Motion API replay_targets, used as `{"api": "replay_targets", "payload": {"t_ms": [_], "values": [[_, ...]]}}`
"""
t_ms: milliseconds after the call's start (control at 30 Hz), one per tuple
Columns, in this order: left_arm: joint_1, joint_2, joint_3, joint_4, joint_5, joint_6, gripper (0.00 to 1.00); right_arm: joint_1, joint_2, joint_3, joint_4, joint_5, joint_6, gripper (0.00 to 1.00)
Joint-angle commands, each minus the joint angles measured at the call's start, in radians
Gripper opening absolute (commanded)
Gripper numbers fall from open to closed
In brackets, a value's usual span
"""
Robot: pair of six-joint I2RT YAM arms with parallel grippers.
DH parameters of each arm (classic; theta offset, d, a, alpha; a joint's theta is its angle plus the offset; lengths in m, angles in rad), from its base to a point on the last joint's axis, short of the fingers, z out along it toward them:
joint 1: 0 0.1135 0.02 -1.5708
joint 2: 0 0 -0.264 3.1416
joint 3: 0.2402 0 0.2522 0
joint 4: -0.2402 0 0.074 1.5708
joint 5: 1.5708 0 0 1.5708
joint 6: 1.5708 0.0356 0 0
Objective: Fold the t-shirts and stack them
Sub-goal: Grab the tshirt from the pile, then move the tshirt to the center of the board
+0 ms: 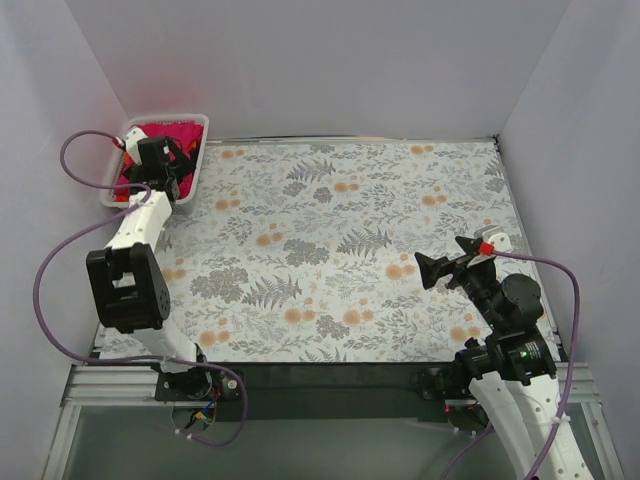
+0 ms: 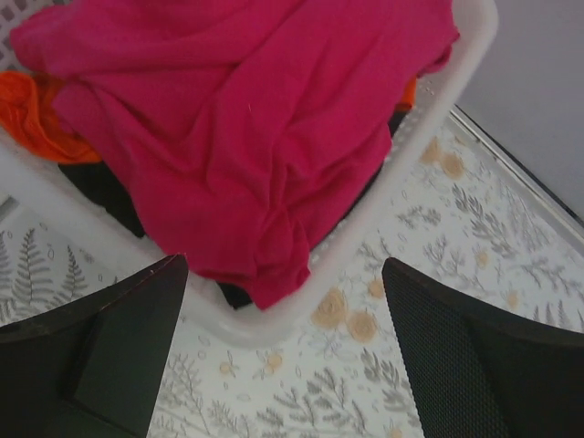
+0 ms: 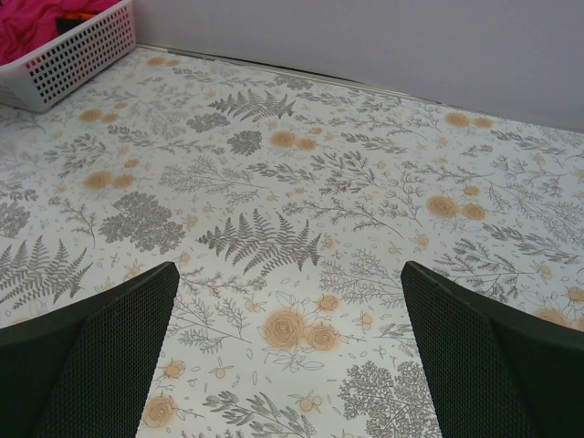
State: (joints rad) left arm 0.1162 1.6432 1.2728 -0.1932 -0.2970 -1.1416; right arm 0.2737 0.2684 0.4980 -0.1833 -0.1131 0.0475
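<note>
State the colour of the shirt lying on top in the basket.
Magenta-pink; the t-shirt shows best in the left wrist view.

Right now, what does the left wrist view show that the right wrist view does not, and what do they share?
Left wrist only: the left hand, open, poised over the near rim of the white basket, with a fold of the magenta t-shirt reaching that rim. Right wrist only: the right hand, open, above a wide stretch of floral tablecloth, and the basket's perforated side. Both: the magenta t-shirt, the white basket and the floral tablecloth.
</note>
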Motion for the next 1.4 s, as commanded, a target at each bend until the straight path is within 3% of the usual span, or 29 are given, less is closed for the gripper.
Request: {"api": "replay_targets", "payload": {"t_ms": [0,267,400,500,533,633,867,1067,1300,1367], "values": [[0.011,0.093,0.112,0.052,-0.048,0.014,0.81,0.007,0.008,-0.012,0.018,0.010,-0.014,0.98],[0.040,0.326,0.267,0.086,-0.131,0.051,0.68,0.007,0.032,-0.009,-0.007,0.013,-0.043,0.98],[0.040,0.337,0.258,0.109,-0.123,0.080,0.47,0.007,0.046,-0.009,-0.010,0.018,-0.043,0.98],[0.040,0.316,0.237,0.126,-0.108,0.095,0.24,0.009,0.055,-0.003,-0.010,0.003,-0.044,0.98],[0.040,0.305,0.231,0.127,-0.106,0.108,0.12,0.007,0.057,-0.001,-0.010,-0.003,-0.043,0.98],[0.023,0.225,0.211,0.127,-0.132,0.124,0.00,0.009,0.055,0.005,-0.010,-0.005,-0.043,0.98],[-0.102,0.054,0.249,0.112,-0.222,0.236,0.00,0.009,0.049,0.025,-0.010,-0.014,-0.043,0.98],[-0.331,-0.005,0.403,0.071,-0.182,0.293,0.00,0.009,0.043,0.057,-0.010,-0.017,-0.043,0.98],[-0.672,0.052,0.621,-0.037,0.162,0.211,0.00,0.009,0.052,0.102,-0.010,0.026,-0.043,0.98],[-0.717,0.064,0.686,-0.057,0.275,0.166,0.00,0.009,0.054,0.116,-0.012,0.041,-0.043,0.98]]}}
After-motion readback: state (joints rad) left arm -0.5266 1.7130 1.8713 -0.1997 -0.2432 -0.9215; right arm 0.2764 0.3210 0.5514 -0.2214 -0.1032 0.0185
